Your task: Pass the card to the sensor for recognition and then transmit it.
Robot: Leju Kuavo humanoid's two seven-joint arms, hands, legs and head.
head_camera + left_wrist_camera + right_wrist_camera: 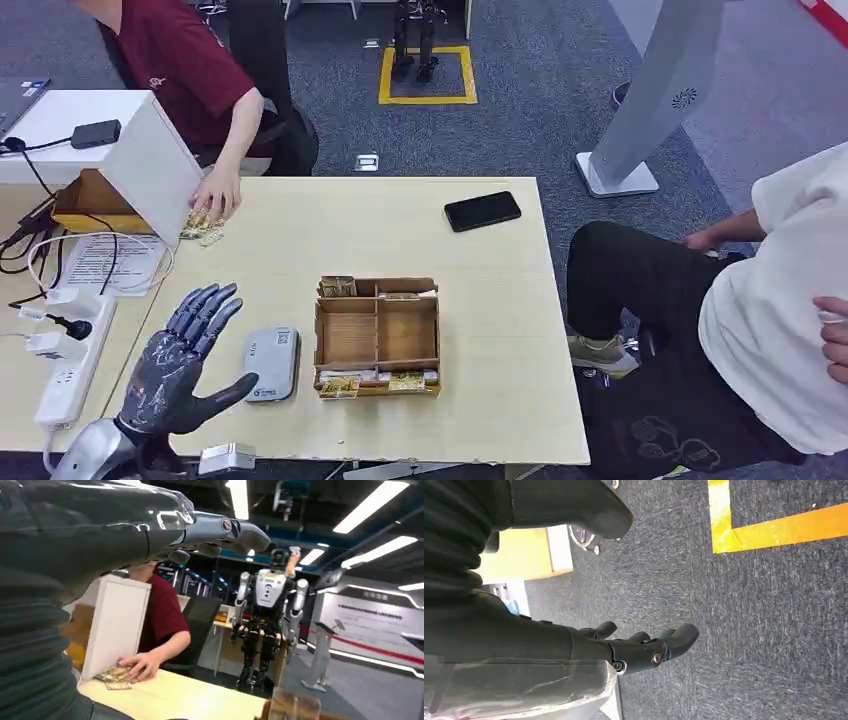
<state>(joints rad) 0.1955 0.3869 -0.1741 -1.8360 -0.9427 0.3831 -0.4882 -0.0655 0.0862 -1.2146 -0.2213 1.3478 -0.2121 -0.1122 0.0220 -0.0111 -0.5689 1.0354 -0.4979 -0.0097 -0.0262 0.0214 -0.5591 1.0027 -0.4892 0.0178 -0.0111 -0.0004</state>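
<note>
My left hand hovers open over the table's front left corner, fingers spread and empty; its dark fingers also reach across the left wrist view. Just right of it lies the grey card sensor. A cardboard tray in the middle holds cards along its near edge and a few at its far left compartment. My right hand hangs over grey carpet, holding nothing, its fingers loosely apart.
A person in a red shirt rests a hand on loose cards beside a white box. A black phone lies far right. A power strip and cables sit left. Another person sits right.
</note>
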